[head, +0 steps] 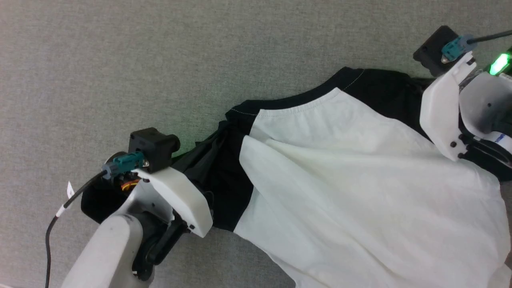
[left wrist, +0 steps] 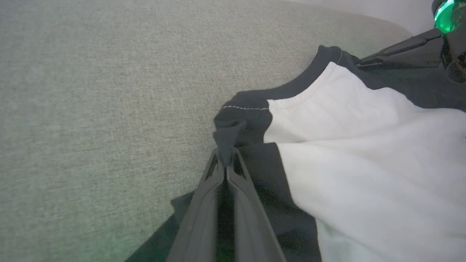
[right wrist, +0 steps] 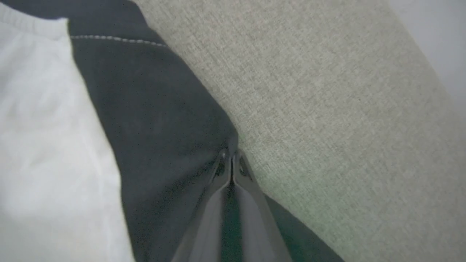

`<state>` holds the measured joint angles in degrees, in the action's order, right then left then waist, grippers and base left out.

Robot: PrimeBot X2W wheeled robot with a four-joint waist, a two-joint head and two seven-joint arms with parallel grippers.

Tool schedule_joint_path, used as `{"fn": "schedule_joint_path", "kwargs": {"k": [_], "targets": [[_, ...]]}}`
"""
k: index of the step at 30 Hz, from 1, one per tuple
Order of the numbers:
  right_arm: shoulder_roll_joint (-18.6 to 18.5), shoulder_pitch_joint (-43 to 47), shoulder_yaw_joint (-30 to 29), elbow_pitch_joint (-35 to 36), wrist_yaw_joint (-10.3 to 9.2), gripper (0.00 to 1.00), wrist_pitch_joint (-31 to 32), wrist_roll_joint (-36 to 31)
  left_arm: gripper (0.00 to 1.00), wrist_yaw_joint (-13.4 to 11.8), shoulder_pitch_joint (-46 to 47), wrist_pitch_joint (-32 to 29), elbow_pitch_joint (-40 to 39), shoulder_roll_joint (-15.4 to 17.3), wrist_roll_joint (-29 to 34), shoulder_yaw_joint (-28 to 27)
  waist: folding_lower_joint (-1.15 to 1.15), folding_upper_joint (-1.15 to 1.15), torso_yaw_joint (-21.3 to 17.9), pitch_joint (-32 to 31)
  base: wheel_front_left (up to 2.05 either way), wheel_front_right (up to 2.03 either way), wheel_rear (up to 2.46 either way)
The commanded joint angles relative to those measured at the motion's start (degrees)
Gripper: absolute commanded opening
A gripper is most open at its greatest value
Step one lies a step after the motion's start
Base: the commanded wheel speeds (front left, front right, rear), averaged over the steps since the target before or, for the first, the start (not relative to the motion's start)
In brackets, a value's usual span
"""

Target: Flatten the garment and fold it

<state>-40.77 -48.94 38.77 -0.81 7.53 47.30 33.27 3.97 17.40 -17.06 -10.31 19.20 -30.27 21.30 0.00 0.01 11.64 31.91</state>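
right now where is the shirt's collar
Head view, upper centre: the collar of the garment lies on the grey surface, between the left gripper and the right gripper.

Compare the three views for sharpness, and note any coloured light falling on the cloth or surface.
Head view: sharpest, green lamp glaring at the right wrist. Left wrist view: softer, the left tool blurred up close. Right wrist view: softest, garment smeared, green tint on the grey surface.
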Motion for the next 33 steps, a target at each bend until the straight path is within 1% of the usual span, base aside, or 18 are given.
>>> {"fn": "schedule_joint_path", "kwargs": {"k": [1,3,7,12,15,16,19,23,26,33], "targets": [[0.58,1.64,1.33,-2.06,-0.04,0.00,-1.65,0.01,0.00,0.17,0.37,0.50,0.54,0.00,-0.32,-0.19,0.00,-0.01,-0.26,-1.30,0.00,0.00,0.00],[1.08,1.97,0.87,-2.15,-0.04,0.00,-5.12,-0.21,0.00,0.03,-0.11,0.94,0.94,0.16,-0.59,-0.58,0.00,-0.01,-0.80,-2.63,0.00,0.00,0.00],[3.02,4.25,-2.25,-2.31,-0.04,0.00,-13.88,-0.92,0.00,-0.15,-1.48,2.02,0.91,0.25,-1.75,-1.53,0.00,-0.01,-2.47,-5.69,0.00,0.00,0.00],[6.54,9.50,-10.12,-1.62,-0.04,0.00,-25.25,-2.80,0.00,-0.51,-2.92,5.52,-0.60,0.09,-1.88,-2.95,0.00,-0.01,-4.42,-9.58,0.00,0.00,0.00],[9.39,13.33,-15.49,-0.31,-0.04,0.00,-31.65,-5.50,0.00,-1.01,-3.98,8.60,-1.69,-0.11,-1.38,-4.03,0.00,-0.01,-5.60,-11.76,0.00,0.00,0.00],[9.39,13.33,-15.49,-0.31,-0.04,0.00,-31.65,-5.50,0.00,-1.01,-3.98,8.60,-1.69,-0.11,-1.38,-4.03,0.00,-0.01,-5.60,-11.76,0.00,0.00,0.00],[12.32,17.05,-20.24,1.50,-0.04,0.00,-36.60,-8.63,0.00,-1.53,-5.25,11.01,-2.96,-0.04,-0.91,-5.01,0.00,-0.01,-6.69,-13.94,0.00,0.00,0.00],[16.24,21.04,-24.63,3.99,-0.04,0.00,-40.37,-11.65,0.00,-2.43,-6.79,12.99,-4.49,0.32,-0.26,-6.14,0.00,-0.01,-8.11,-16.84,0.00,0.00,0.00],[18.68,23.25,-26.29,6.23,-0.04,0.00,-41.28,-13.05,0.00,-2.97,-7.99,13.29,-5.72,0.52,-0.31,-6.53,0.00,-0.01,-9.10,-18.39,0.00,0.00,0.00],[21.45,26.02,-28.88,11.34,-0.04,0.00,-41.21,-15.15,0.00,-3.81,-8.96,12.57,-8.14,1.00,-0.51,-6.82,0.00,-0.01,-10.15,-19.89,0.00,0.00,0.00]]}}
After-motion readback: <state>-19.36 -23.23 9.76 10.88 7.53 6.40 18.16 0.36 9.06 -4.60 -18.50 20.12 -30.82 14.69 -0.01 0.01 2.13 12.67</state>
